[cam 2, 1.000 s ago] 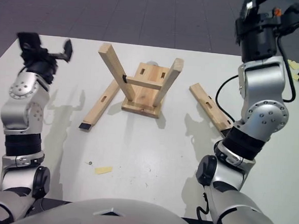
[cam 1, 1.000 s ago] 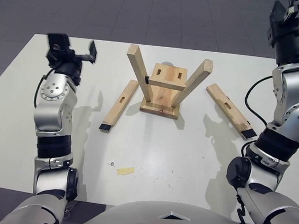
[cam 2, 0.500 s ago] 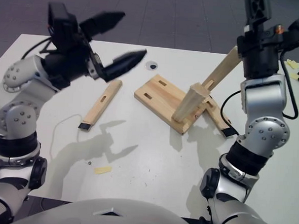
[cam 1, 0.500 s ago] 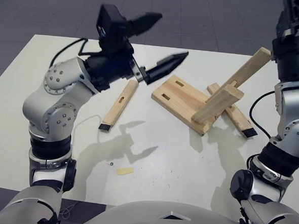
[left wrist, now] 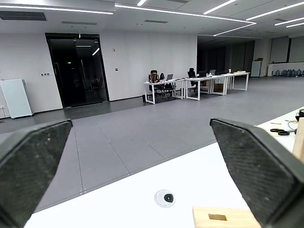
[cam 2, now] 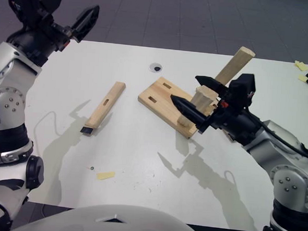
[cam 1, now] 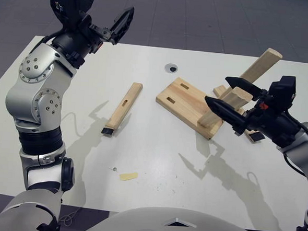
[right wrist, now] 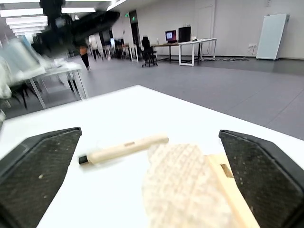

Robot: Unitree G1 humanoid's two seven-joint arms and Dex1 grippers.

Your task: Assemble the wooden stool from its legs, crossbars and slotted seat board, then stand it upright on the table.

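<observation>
The right gripper (cam 1: 217,89) is spread wide, well above the right half of the table (cam 1: 156,163). Its black, tapered fingers straddle the top of the near leg (cam 1: 240,94). In the right wrist view that rough-sawn end sits between the two grainy pads with room on both sides; whether either finger touches it I cannot tell.

This leg and the far leg (cam 1: 263,63) are square pale-wood bars. Both slant up and away to the right from the near right end of the board (cam 1: 183,104). The far leg's tip stands up above the table.

The board is a flat pale-wood slab lying askew on the table, with two rectangular slots showing at its left end. A second loose leg (cam 1: 255,136) lies under the gripper, mostly hidden, with a black cap at its near end.

To the left, well apart from the board, a loose leg (cam 1: 123,108) lies flat. It is slotted mid-length and black-capped at its near end.

The left gripper (cam 1: 113,2) is held high over the far left of the table, also spread wide and holding nothing, well away from every part.

The white, smooth table has broad bare room along its near side and left. A round grommet (cam 1: 171,68) sits near the far edge, and a scrap of tape (cam 1: 129,175) lies near the front.
</observation>
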